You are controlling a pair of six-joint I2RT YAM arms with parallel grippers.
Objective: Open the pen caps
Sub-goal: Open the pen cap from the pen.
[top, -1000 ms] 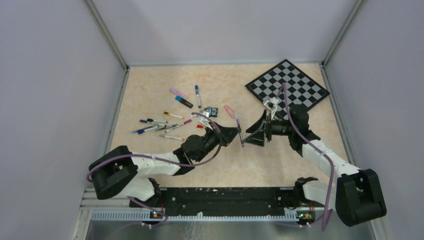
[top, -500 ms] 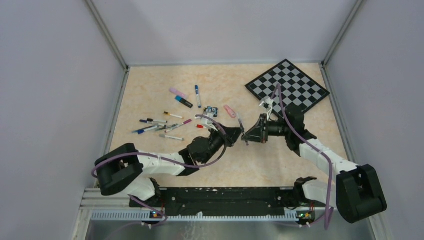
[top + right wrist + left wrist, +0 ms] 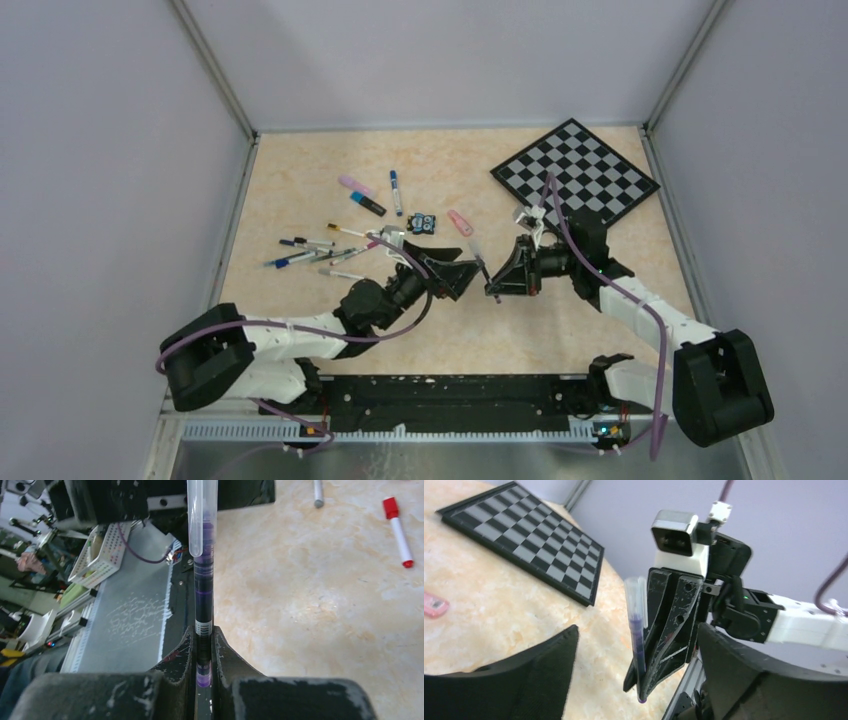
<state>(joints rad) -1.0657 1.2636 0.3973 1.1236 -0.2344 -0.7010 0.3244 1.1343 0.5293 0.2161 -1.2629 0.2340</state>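
Note:
A thin purple pen (image 3: 203, 595) with a clear cap (image 3: 202, 515) stands pinched at its lower end in my right gripper (image 3: 203, 632), which is shut on it above the table's middle (image 3: 497, 285). The cap sits on the pen's free end. My left gripper (image 3: 638, 630) faces it with its fingers (image 3: 539, 665) spread wide on either side of the pen (image 3: 638, 645), not touching it; from above the left gripper (image 3: 470, 279) is just left of the pen (image 3: 480, 262). Several more pens (image 3: 315, 250) lie in a loose cluster at the left.
A chessboard (image 3: 575, 172) lies at the back right. A pink marker (image 3: 355, 185), a blue-black marker (image 3: 368, 204), a blue-capped pen (image 3: 396, 192), a small toy block (image 3: 424, 223) and a pink stub (image 3: 459, 222) lie behind the grippers. A red-capped white marker (image 3: 397, 530) lies nearby.
The pen has passed from left to right: my right gripper shut on it, then my left gripper let go, opened wide and drew back slightly left.

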